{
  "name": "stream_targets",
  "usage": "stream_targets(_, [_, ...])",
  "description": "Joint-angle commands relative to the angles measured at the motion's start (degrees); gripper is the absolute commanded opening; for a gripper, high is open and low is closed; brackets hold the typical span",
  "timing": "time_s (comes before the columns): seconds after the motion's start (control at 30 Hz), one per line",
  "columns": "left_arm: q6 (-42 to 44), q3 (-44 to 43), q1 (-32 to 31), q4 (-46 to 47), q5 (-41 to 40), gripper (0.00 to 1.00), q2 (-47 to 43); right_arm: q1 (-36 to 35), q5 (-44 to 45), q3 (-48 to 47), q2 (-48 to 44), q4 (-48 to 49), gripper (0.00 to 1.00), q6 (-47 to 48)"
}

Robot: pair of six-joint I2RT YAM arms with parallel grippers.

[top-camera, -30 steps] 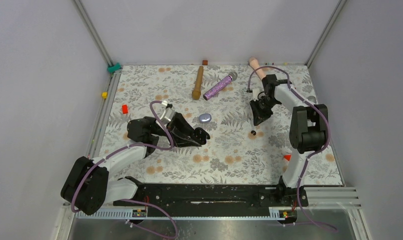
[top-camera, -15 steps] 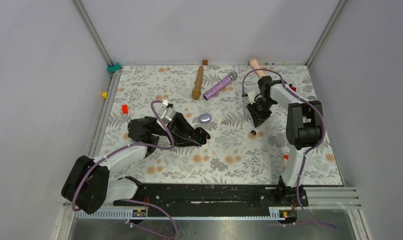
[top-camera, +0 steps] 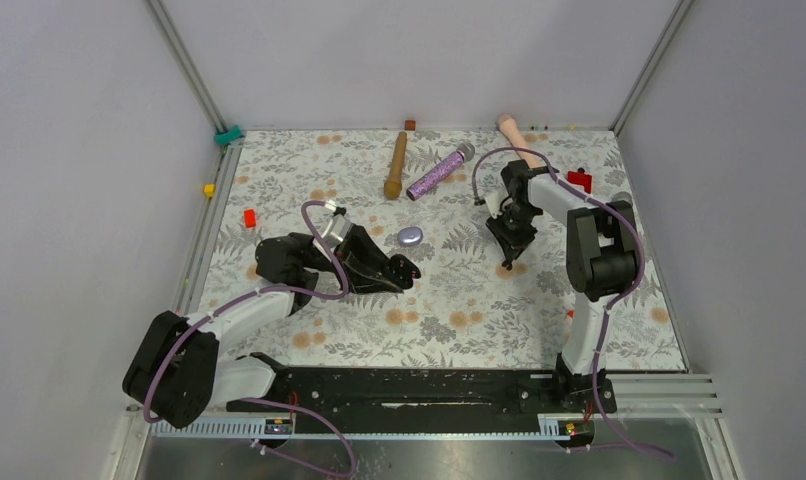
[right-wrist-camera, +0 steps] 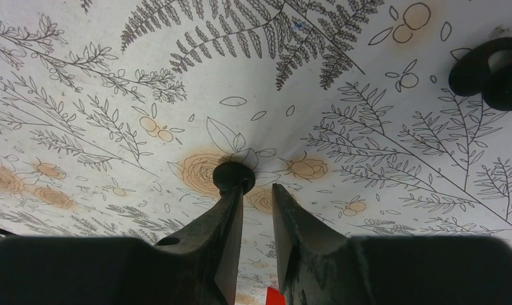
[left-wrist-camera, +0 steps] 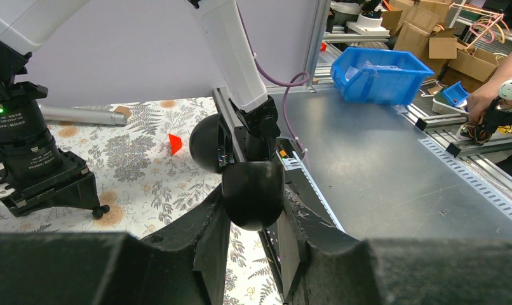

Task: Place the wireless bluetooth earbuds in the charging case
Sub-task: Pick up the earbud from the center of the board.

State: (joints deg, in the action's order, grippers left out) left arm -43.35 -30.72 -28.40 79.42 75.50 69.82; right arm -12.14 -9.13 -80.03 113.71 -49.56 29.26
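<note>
Step in hand, as I read it: pick-up of the black earbud (right-wrist-camera: 234, 176) with my right gripper (right-wrist-camera: 258, 190). That gripper points down at the floral table cover (right-wrist-camera: 368, 95), jaws a narrow gap apart, nothing between them. The bud lies on the cover on a printed orange flower, right at the tip of one finger (right-wrist-camera: 228, 216) and off to the side of the gap, not in it. Touching or just clear, I can't tell. My left gripper (left-wrist-camera: 253, 210) is clamped on a black rounded shell that I take for the charging case (left-wrist-camera: 252, 190), near mid-table and well apart from the bud. Can't tell if its lid is open, and I see no bud in it. Next move, my call: nudge the right gripper sideways until the bud sits in the gap, then drop a touch. Close gently, since the bud is tiny and round and could squirt out. Then lift and carry it over to the case.
</note>
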Motion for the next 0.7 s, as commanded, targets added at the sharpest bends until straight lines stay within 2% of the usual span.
stream_targets(0.0, [0.88,-0.3,-0.16,3.02,1.01,0.0,-0.63,-1.0,2.78,0.57,-2.19,0.57,0.31,-0.92])
stream_targets(0.67, [0.99,-0.21,-0.16,3.02,1.07,0.0,-0.29,-2.44,-0.51,1.81,-3.25,-0.75,0.36,0.43])
